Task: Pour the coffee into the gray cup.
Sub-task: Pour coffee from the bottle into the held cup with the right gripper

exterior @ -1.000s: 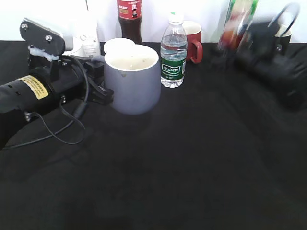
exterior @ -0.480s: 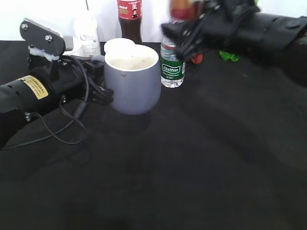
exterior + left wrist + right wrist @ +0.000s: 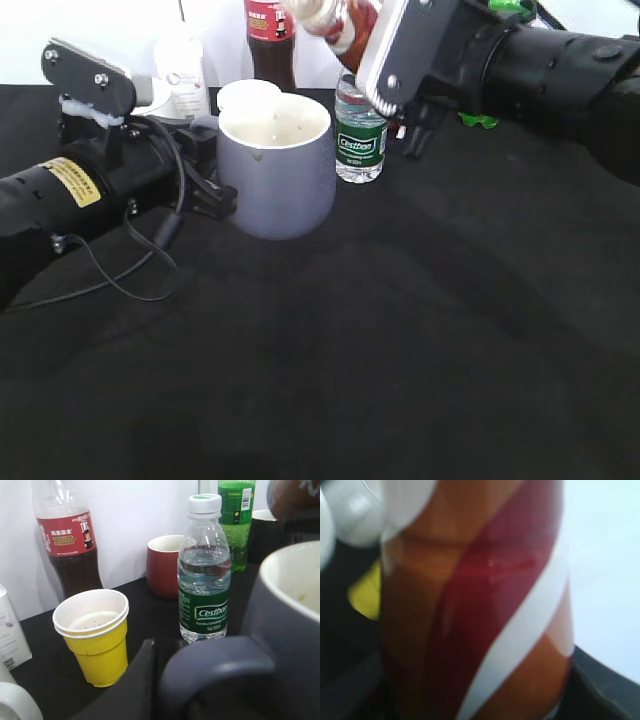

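Two arms over black desk. Right arm reaching in from far right, right claw clamped round coffee bottle, tipped with neck pointing left, high above gray cup and just right of it. Left claw closed on gray cup handle, cup upright at left-centre. Water bottle just right of cup; yellow paper cup and cola bottle farther back.
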Controlling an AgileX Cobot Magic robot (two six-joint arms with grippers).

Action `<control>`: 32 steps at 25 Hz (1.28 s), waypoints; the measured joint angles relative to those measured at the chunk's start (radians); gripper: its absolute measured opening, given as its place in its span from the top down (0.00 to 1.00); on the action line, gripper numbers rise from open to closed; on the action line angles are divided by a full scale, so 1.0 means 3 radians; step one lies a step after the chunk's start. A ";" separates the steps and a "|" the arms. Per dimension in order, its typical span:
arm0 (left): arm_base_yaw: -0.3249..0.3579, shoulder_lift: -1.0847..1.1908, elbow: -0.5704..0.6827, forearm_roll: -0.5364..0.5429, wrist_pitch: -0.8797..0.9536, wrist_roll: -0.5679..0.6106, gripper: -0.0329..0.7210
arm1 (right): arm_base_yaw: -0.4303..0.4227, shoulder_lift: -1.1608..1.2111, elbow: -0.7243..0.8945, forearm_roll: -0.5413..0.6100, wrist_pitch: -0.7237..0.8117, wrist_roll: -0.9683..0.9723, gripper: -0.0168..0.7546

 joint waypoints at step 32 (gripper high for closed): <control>0.0000 0.0000 0.0000 0.0281 -0.0017 0.0003 0.87 | 0.0003 0.0035 0.0003 0.0460 -0.0172 -0.2083 0.29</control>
